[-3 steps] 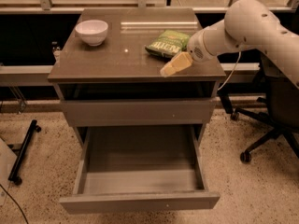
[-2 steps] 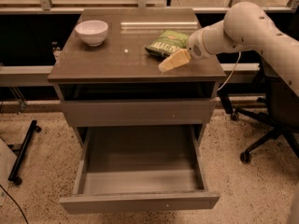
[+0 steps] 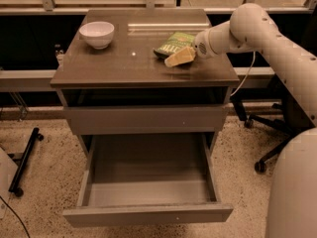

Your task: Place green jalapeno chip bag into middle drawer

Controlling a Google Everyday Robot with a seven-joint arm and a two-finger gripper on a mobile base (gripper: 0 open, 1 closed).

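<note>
Tool has advanced toward the green jalapeno chip bag on the surface; its clamping state cannot be determined.

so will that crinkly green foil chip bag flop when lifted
Likely floppy and light: the crinkly green foil chip bag lies low on the brown cabinet top. Its foil may slip. The gripper sits at its near edge.

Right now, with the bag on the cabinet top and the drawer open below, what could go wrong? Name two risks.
1. The gripper sits at the bag's near edge; a hold there might slip.
2. The drawer lies well below the top; on the way down the bag could catch the top's front edge or land outside the drawer.
</note>
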